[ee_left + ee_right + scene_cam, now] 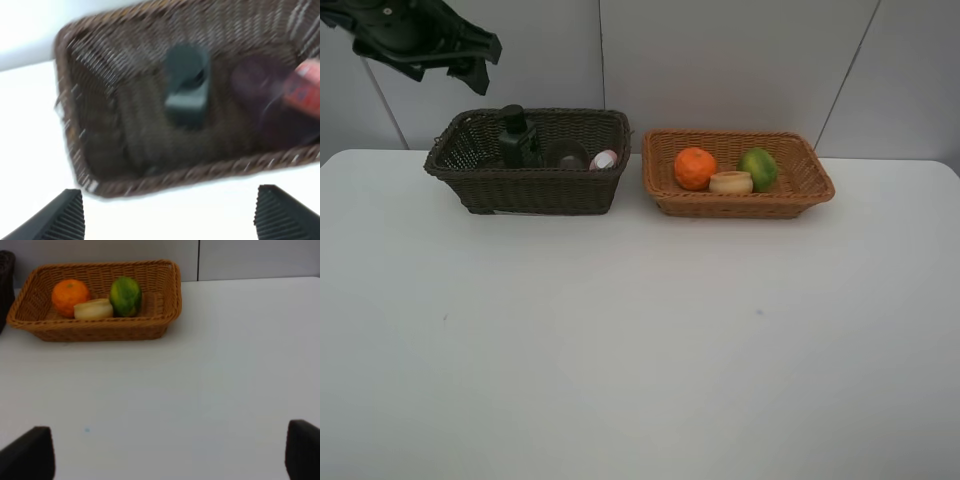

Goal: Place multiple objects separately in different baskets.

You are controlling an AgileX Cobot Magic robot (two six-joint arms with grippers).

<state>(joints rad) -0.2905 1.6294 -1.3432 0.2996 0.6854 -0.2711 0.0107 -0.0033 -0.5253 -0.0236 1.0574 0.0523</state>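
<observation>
The dark brown basket [535,190] holds a dark green pump bottle [517,135], a mauve cup [568,155] and a pink white-capped bottle [604,159]. My left gripper [478,68] hovers above its far left corner, open and empty. From its wrist view the gripper [172,220] looks down on the basket [150,182], the pump bottle [187,82], the cup [260,90] and the pink bottle [302,87]. The light basket [740,205] holds an orange [695,167], a green citrus [757,168] and a pale yellow round fruit [731,182]. My right gripper [165,455] is open, well short of that basket [100,330].
Both baskets stand side by side at the back of the white table [640,340], close to the grey wall [740,60]. In the right wrist view the dark basket's edge [5,285] shows beside the light one.
</observation>
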